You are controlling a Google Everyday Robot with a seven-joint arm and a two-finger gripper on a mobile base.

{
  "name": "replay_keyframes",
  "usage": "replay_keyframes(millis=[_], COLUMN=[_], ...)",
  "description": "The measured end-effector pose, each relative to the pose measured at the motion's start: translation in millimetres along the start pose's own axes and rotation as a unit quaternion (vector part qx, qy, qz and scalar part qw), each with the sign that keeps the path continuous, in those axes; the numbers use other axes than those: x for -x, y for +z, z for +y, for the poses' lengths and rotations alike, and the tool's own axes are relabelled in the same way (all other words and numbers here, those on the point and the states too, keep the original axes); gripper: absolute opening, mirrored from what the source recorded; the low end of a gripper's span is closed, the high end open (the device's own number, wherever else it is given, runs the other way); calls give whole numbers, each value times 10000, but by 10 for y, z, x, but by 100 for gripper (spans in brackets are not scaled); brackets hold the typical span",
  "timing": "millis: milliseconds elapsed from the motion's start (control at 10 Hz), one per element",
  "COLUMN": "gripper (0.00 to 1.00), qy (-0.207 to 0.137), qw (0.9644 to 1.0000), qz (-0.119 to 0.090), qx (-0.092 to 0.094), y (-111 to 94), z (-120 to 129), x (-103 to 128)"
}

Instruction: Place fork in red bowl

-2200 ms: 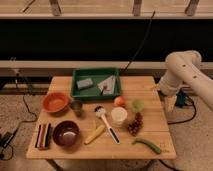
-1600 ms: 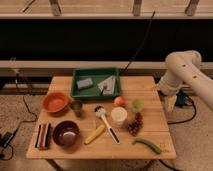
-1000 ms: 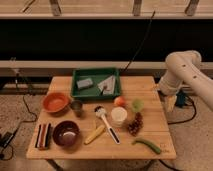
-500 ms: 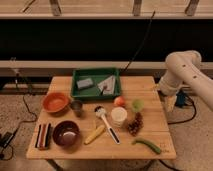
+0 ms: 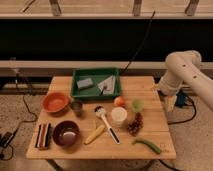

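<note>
**A:** Where is the gripper placed in the camera view?

**B:** The gripper point(image 5: 170, 104) is seen low under the white arm point(image 5: 181, 67), just off the picture-right edge of the wooden surface point(image 5: 155, 132), apart from everything on it. It is open.

**A:** And where is the fork found?

**B:** The small, slim, dark fork point(image 5: 102, 89) is judged to lie inside the green rectangular tray point(image 5: 96, 71), in its right half beside a pale cloth point(image 5: 109, 86). A grey sponge point(image 5: 85, 82) is seen in the left half. Little detail is made out, so the fork's long axis cannot be stated.

**A:** On which relation is the coming move turned?

**B:** The fork is set to picture-left of the gripper and farther back, with the tray's right wall between them. A reach over that wall and down from above is probably called for.

**A:** Where is the goal, and what is found around it?

**B:** The round orange-red bowl point(image 5: 55, 102) is placed near the left end, well apart from the gripper. A small metal cup point(image 5: 76, 106) stands just beside it, and a dark maroon bowl point(image 5: 66, 134) lies nearer the front edge. An orange fruit point(image 5: 119, 101) and a white cup point(image 5: 118, 116) are set in front of the tray, off the likely path from tray to bowl.
</note>
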Motion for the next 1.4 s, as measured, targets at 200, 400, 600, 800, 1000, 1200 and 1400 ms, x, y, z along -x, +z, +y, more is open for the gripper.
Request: replay_keyframes(millis=[200, 400, 600, 800, 1000, 1200, 1400], gripper=[80, 80, 80, 80, 80, 80, 80], qy=[-111, -317, -688, -1206, -1558, -2022, -2348], qw=[9998, 9990, 9963, 9903, 9848, 9761, 9688], qz=[3, -21, -7, 15, -9, -41, -32], qx=[-142, -312, -517, -693, -770, -794, -795], y=[-88, -158, -224, -255, -233, -164, -114], z=[-155, -486, -961, -1399, -1686, -2033, -2230], x=[32, 125, 377, 614, 743, 1017, 1211])
